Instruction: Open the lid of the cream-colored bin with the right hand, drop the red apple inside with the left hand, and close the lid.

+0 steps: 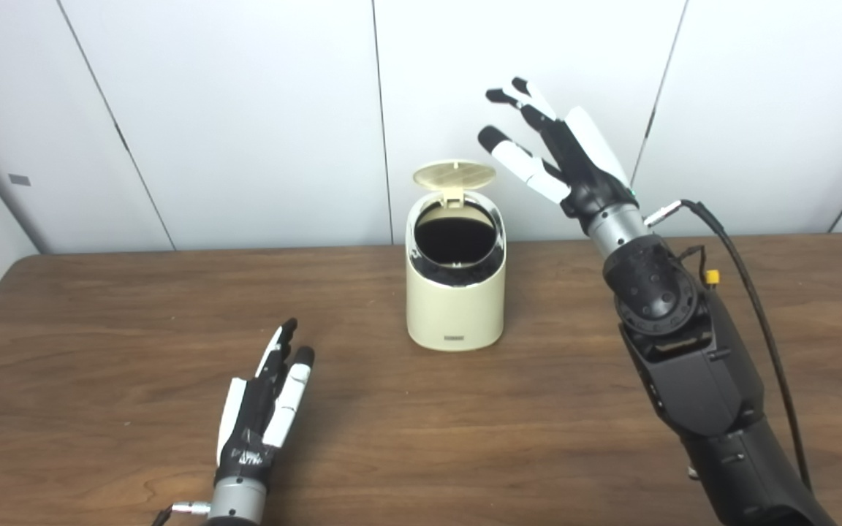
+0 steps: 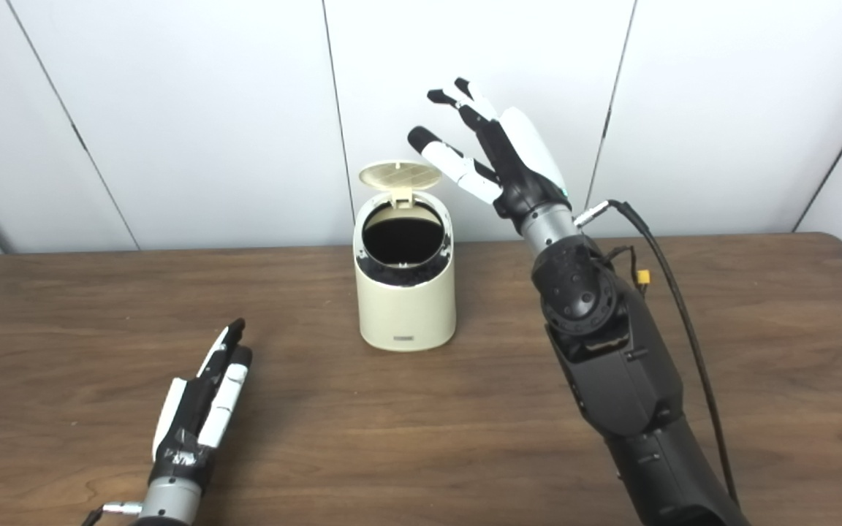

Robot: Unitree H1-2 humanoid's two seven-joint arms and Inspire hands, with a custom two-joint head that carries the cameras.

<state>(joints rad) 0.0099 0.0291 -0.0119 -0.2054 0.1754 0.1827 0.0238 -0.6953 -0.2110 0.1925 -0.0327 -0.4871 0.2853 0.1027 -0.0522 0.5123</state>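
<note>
**Bin lid up, both hands empty**

The cream bin [image 1: 454,292] is seen standing upright on the brown wooden table [image 1: 99,329], near the middle and toward the back edge. Its lid [image 1: 454,174] is flipped up on the rear hinge, w/ a ribbed or gridded underside shown to the cameras. A dark round opening ringed by a shiny rim is exposed; nothing can be made out inside, as the interior is black. A small dark label is placed low on the front of the bin, but the writing is too small to be read, so no brand can be given.

The right hand [image 1: 560,146] is held up in the air to the right of the lid, well above the table, approx. level w/ the lid or a bit higher. Its fingers [image 1: 516,157] are spread wide and pointed up and left; nothing is gripped and the lid is not touched, though the gap is hard to judge.

The left hand [image 2: 202,402] is laid low at the front left of the table, well apart from the bin. Its fingers are stretched out straight and kept close together, pointed toward the back; nothing is held. Possibly some marking is carried on the wrist band, but it is illegible.

The red apple is not seen in either view.

A black cable [image 1: 750,292] is run along the right arm.
</note>
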